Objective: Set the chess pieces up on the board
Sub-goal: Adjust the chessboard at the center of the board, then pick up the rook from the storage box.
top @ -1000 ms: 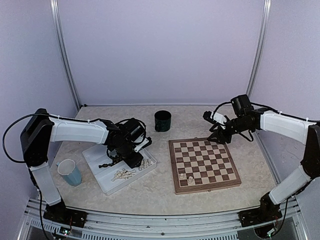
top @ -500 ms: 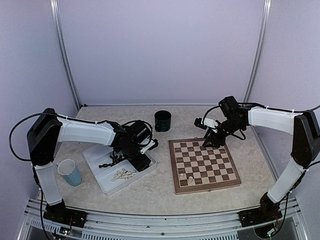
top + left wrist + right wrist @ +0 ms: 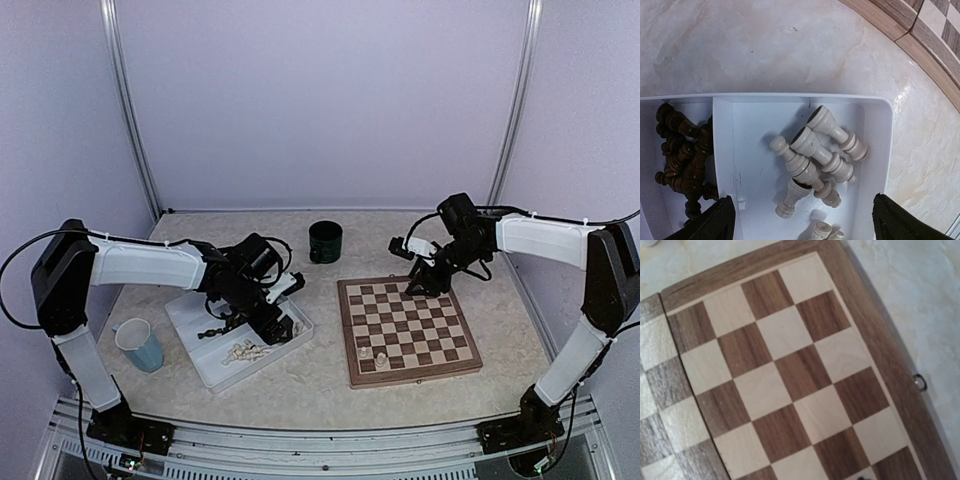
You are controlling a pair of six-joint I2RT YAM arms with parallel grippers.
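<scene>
Left end effector (image 3: 802, 222): fingers spread wide, holding nothing, hanging over the white tray (image 3: 877, 120).
Tray contents: cream chess pieces (image 3: 815, 155) lying tumbled in one compartment; dark chess pieces (image 3: 682, 160) heaped in the next.
Right end effector (image 3: 418, 280): above the far edge of the board (image 3: 408, 330); its grip cannot be told.
Board location: on the desk (image 3: 300, 385), right of the tray; two cream pieces (image 3: 372, 355) stand near its near-left corner.

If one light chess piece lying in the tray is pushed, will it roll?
Probably: the light pieces are round and lie on their sides. The wide base would likely make one curve rather than roll straight. They touch each other, so its neighbours may shift within the tray too.
</scene>
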